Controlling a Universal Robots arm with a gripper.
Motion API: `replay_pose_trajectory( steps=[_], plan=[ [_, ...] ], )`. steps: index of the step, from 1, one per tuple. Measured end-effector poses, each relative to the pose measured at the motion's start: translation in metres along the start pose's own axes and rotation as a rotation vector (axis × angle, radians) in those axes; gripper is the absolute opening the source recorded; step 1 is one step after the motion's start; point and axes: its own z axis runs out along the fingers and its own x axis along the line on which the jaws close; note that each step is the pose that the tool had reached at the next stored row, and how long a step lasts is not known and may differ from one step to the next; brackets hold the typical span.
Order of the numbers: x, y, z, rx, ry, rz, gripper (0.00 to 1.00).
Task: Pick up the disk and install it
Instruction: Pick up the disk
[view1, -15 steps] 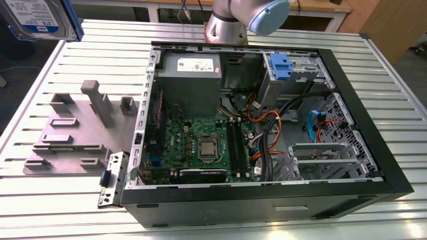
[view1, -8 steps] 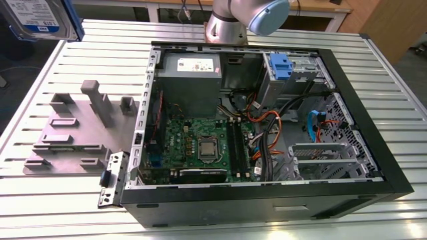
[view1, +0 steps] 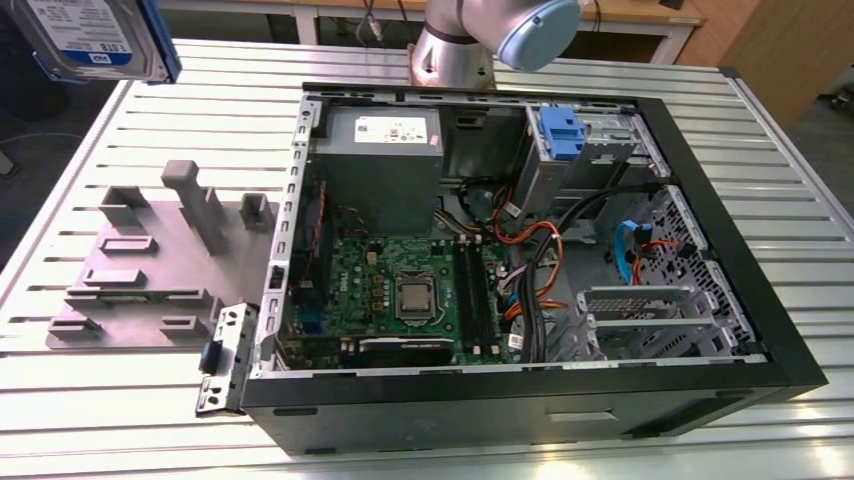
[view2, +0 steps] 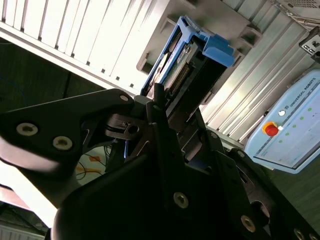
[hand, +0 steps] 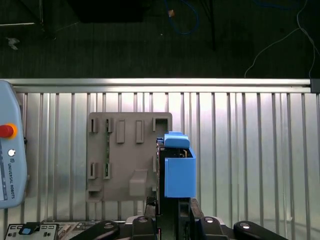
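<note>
The disk (view1: 91, 38), a silver-grey drive with a white-and-blue label and blue side rails, hangs high above the table's far corner at the exterior view's left. In both wrist views my gripper (hand: 172, 209) (view2: 172, 117) is shut on one end of the disk (hand: 179, 172) (view2: 187, 60), which sticks out from the black fingers (view2: 160, 107). Below it lies the grey holder plate (hand: 125, 155) (view1: 147, 270) on the slatted table. The open computer case (view1: 747, 300) lies at the exterior view's right, with a drive bay and its blue latch (view1: 561, 130) at the far end.
The arm's base (view1: 461, 45) stands behind the case. Inside the case are a power-supply box (view1: 380, 150), a motherboard (view1: 400, 290) and loose cables (view1: 534, 260). A pendant with a red button (hand: 9, 160) (view2: 287, 135) lies on the table. A small metal bracket (view1: 224, 360) lies beside the case.
</note>
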Motion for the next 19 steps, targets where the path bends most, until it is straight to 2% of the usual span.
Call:
replay_pose_trajectory(
  steps=[9,19],
  plan=[
    [-0.0007,-0.0171,-0.0007,0.0000,0.0000,0.000,0.35],
    [-0.0013,-0.0334,-0.0013,0.0000,0.0000,0.000,0.35]
  ],
)
